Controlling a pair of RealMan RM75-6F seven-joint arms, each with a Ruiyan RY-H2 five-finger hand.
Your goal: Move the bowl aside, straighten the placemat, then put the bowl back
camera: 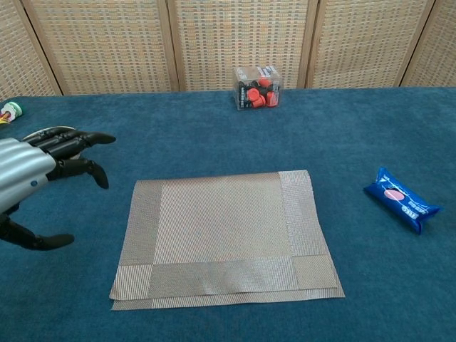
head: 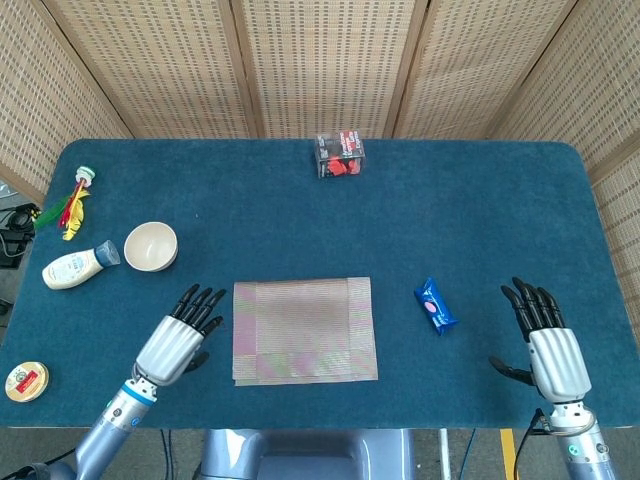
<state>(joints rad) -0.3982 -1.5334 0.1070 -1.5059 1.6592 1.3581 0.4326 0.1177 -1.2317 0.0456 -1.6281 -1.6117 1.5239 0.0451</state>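
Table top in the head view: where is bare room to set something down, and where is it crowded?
Bare cloth runs from the placemat back to the clear box, and across the right half beyond the blue packet. The left edge is crowded: bowl, bottle, tin, left hand.
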